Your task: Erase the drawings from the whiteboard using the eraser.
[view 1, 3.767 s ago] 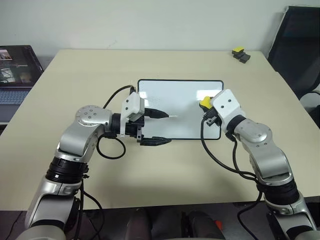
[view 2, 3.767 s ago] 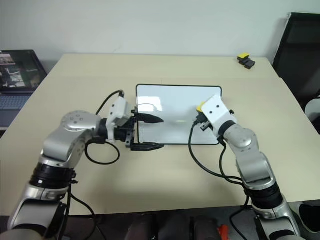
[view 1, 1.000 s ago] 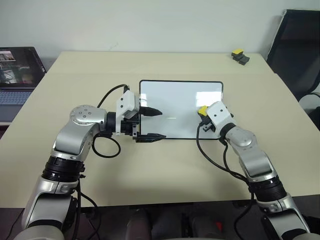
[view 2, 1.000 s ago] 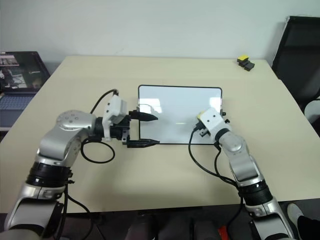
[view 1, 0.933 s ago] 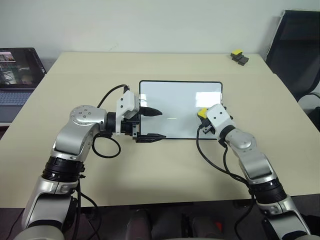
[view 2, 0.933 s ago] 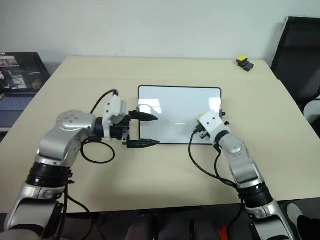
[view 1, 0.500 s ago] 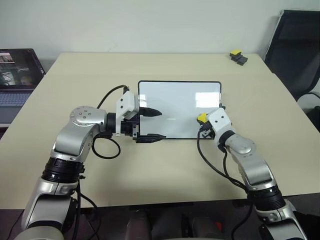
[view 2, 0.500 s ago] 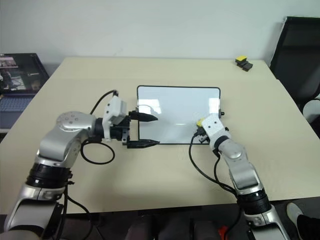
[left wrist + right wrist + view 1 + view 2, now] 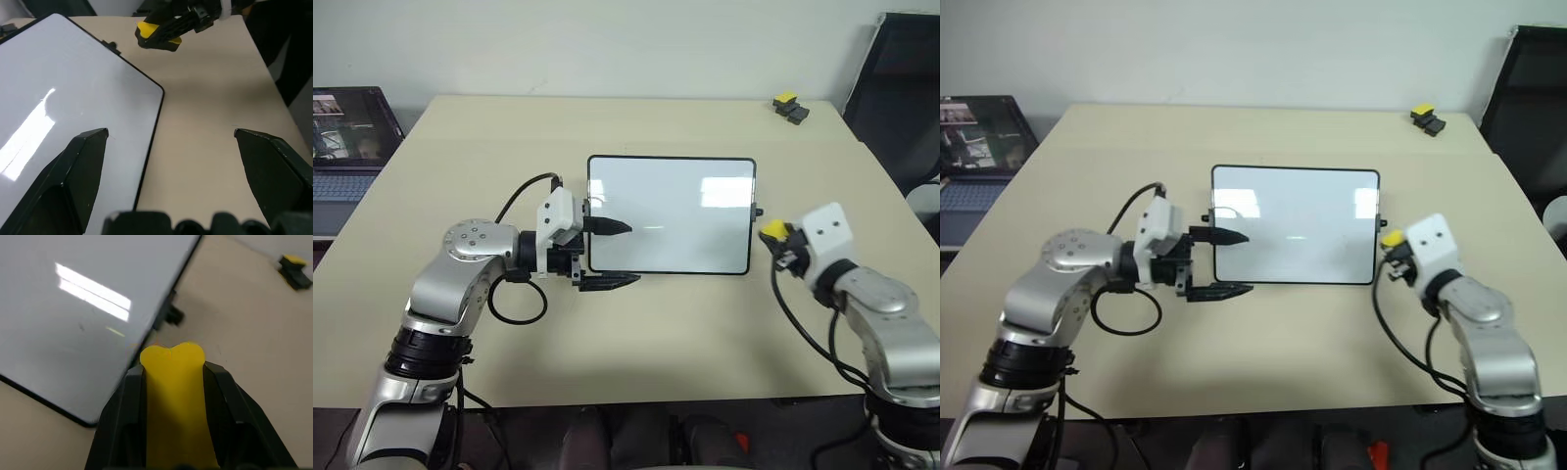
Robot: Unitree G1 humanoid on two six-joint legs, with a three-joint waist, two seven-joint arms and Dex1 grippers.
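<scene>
The whiteboard (image 9: 671, 186) lies flat in the middle of the table, its face plain white with patches of glare. The drawings are out of view. My right gripper (image 9: 775, 238) hangs just off the board's right edge, near a small black knob, and is shut on the yellow eraser (image 9: 771, 230). The right wrist view looks along the eraser (image 9: 173, 382), with the board's corner beyond it. My left gripper (image 9: 634, 254) is open at the board's near left corner. One finger reaches over the board, the other over the table just in front of it.
A black gadget with a yellow cap (image 9: 787, 106) sits at the table's far right corner. A black chair (image 9: 901, 88) stands to the right of the table, and a laptop (image 9: 342, 137) is off its left side. Bare tabletop (image 9: 685, 333) stretches in front of the board.
My right gripper, still holding the eraser, has slid off the board's near right corner to beside its right edge. The left gripper has stayed where it was.
</scene>
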